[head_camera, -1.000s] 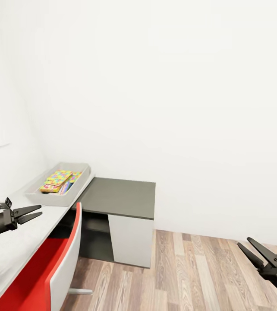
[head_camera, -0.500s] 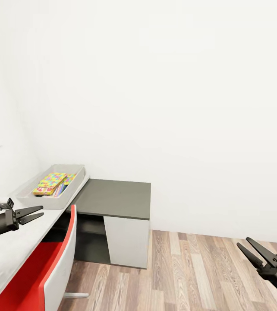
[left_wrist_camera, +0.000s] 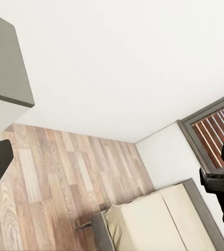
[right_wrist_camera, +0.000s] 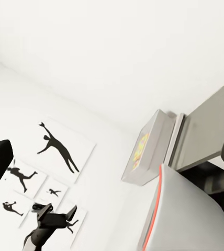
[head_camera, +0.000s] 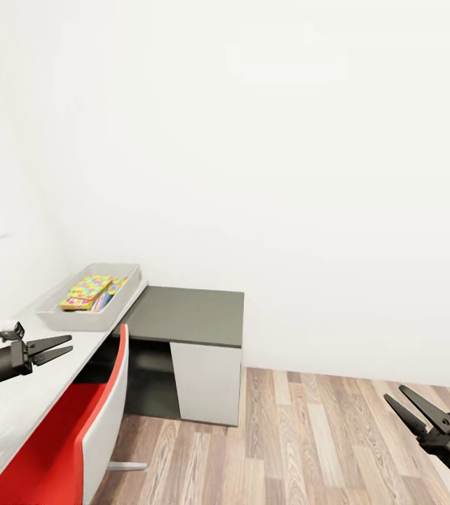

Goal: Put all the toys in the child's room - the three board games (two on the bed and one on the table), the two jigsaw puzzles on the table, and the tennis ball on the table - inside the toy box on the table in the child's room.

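Now slightly shifted view, toy box (head_camera: pixel 122 300) filled, both grippers (head_camera: pixel 55 348) (head_camera: pixel 404 405) open as before

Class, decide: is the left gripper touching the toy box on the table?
Apart. In the head view, the left gripper hangs open over the table, with bare grey tabletop plainly visible between its fingertips and the toy box.

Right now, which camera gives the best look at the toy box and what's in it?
The head view: the toy box sits open on the light grey desk, with a jigsaw puzzle visible inside. The right wrist view shows the box small and edge-on, its contents a colourful sliver.
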### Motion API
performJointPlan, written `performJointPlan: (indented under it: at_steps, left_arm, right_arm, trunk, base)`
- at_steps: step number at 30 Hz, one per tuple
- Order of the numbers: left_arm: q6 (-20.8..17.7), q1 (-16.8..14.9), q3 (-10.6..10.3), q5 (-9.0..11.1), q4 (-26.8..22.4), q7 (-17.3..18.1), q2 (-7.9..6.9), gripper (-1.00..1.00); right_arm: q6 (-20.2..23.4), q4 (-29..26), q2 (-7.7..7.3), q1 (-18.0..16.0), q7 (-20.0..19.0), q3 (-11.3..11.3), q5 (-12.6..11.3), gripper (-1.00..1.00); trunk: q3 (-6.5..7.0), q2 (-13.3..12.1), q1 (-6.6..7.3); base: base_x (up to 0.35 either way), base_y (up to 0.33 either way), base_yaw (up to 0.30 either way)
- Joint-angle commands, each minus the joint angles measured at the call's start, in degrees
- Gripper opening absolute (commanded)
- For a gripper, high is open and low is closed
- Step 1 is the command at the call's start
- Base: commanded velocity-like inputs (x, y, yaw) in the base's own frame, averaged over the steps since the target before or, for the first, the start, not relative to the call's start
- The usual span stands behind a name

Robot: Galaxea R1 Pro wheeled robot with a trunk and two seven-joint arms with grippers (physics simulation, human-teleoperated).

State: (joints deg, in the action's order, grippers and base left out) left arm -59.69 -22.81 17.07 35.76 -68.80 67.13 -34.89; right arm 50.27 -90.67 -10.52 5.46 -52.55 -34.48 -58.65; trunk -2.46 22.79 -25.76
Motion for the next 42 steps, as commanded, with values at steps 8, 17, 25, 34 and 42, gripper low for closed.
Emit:
performJointPlan:
  at_steps: [8, 17, 25, 34, 42]
  left_arm:
    - [-0.3, -0.1, -0.1, 0.0, -0.1, 0.1, 0.0, 1.0]
    - [-0.3, 0.0, -3.2, 0.0, -4.4, 0.1, 0.41, 1.0]
    - [-0.3, 0.2, -10.6, 0.0, -10.2, -0.3, 1.04, 1.0]
    - [-0.1, 0.1, -16.1, -1.1, -11.2, -6.2, 5.68, 1.0]
    - [0.3, 0.2, -16.2, -3.6, -10.3, -18.2, 11.88, 1.0]
  right_arm:
    - [0.3, 0.0, -0.01, 0.0, 0.0, 0.0, -0.2, 1.0]
    - [0.2, 0.0, 0.04, 0.0, 0.1, 0.1, -0.1, 1.0]
    - [0.1, -0.1, 0.09, 0.0, 0.2, 1.6, 3.0, 1.0]
    - [-0.5, -0.1, 0.14, -0.1, 0.6, 5.0, 6.4, 1.0]
    - [-1.7, 0.2, 0.48, -0.1, 4.0, 6.7, 6.7, 1.0]
  trunk:
    - [0.05, 0.1, -0.03]
    - [0.15, 0.1, -0.03]
    - [0.16, 0.1, -0.03]
    - [0.16, 0.1, -0.03]
    - [0.16, 0.1, -0.03]
  base:
    - [-0.203, 0.041, -0.113]
    - [-0.066, 0.013, -0.055]
    - [-0.009, 0.002, -0.008]
    - [-0.001, 0.0, -0.001]
    - [0.0, 0.0, 0.0]
